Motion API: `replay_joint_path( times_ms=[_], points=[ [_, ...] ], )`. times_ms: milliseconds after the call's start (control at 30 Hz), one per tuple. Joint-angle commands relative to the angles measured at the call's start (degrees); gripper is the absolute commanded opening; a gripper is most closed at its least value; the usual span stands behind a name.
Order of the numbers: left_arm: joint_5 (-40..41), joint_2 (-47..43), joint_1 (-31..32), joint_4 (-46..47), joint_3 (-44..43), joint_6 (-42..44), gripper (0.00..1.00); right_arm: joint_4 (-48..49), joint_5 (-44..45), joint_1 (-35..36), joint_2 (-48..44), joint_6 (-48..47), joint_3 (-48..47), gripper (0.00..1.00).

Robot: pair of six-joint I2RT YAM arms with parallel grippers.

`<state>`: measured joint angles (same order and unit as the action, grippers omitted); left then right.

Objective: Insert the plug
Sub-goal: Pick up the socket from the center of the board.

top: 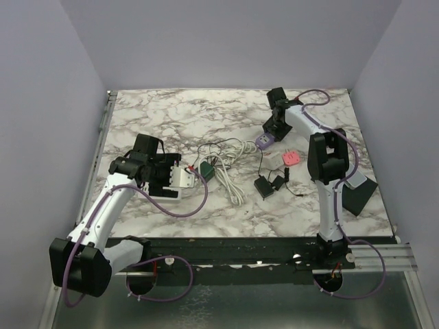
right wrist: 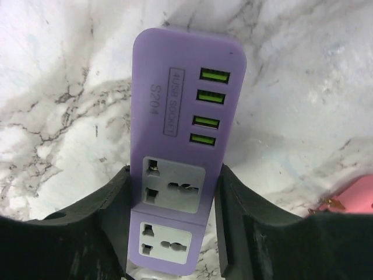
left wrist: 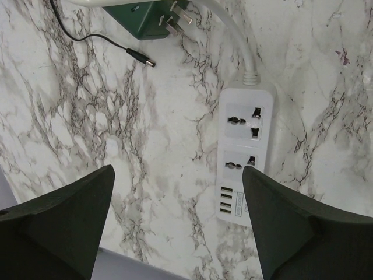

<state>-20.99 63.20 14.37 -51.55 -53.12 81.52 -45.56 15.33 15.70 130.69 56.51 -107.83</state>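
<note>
Near edge: a metal rail (top: 374, 259) crosses the bottom of the top view, where both arm bases sit.
Counter: the counter (top: 171, 110) is white marble pattern with grey-black veins, square, and fills the middle of the frame.
Left jaws: open wide and holding nothing. They hang over the white power strip (left wrist: 243, 154), at centre left of the top view, with one dark finger near the strip's USB end.
White power strip: it lies flat with two universal sockets and four USB ports. The small print by the ports is too fine to read.
Green plug (left wrist: 145, 17): at the top edge of the left wrist view with its metal prongs bare. It lies on the counter apart from the sockets and is not inserted.
Thin black lead (left wrist: 143, 58): its barrel tip lies just below the plug.
White cable (top: 228, 171): loose loops at frame centre.
Black adapter (top: 264, 186): right of centre.
Pink item (top: 291, 157): beyond the adapter; I cannot tell what it is.
Right jaws: closed against the two long sides of the purple power strip (right wrist: 180, 105), upper right of centre.
Writing: the purple strip reads "4USB SOCKET" and "S204" beside four green USB ports.
Room: plain pale lavender walls (top: 226, 41) on three sides.
</note>
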Motion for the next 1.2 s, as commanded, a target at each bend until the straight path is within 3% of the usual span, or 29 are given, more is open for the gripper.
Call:
replay_joint_path(
  times_ms=[0,167,300,433,567,667,800,1000,1167],
  points=[
    [-1.0,1.6,0.1,-0.6,-2.1,-0.9,0.9,2.2,1.7,-0.5,1.7,-2.9,-4.5,0.41],
    [-0.8,2.3,0.1,-0.6,-3.5,-2.4,0.89,7.3,1.9,-0.5,-0.7,-8.0,-12.7,0.36],
    [-0.4,1.9,0.1,-0.6,-3.3,-3.0,0.88,17.3,1.5,-0.5,-6.7,-14.1,-12.2,0.23],
    [-0.4,1.2,0.1,-0.6,-2.9,-3.1,0.88,31.0,2.4,-0.4,-14.1,-22.6,-6.7,0.21],
    [-0.3,0.9,0.1,-0.6,-2.8,-3.8,0.88,44.5,1.5,0.9,-21.2,-37.9,1.5,0.21],
    [-0.3,0.7,0.1,-0.5,-2.5,-4.0,0.88,53.1,1.7,3.0,-25.4,-49.1,7.0,0.15],
    [-0.6,0.7,0.1,-0.4,-2.8,-4.5,0.88,65.3,5.5,5.9,-30.8,-62.0,16.2,0.14],
    [-0.7,1.4,0.1,0.0,-3.5,-6.8,0.88,63.7,2.1,6.6,-36.3,-67.5,18.4,0.12],
    [-1.0,2.1,0.1,1.0,-3.7,-9.4,0.89,48.5,-12.8,6.6,-45.8,-74.5,19.9,0.11]
  ],
)
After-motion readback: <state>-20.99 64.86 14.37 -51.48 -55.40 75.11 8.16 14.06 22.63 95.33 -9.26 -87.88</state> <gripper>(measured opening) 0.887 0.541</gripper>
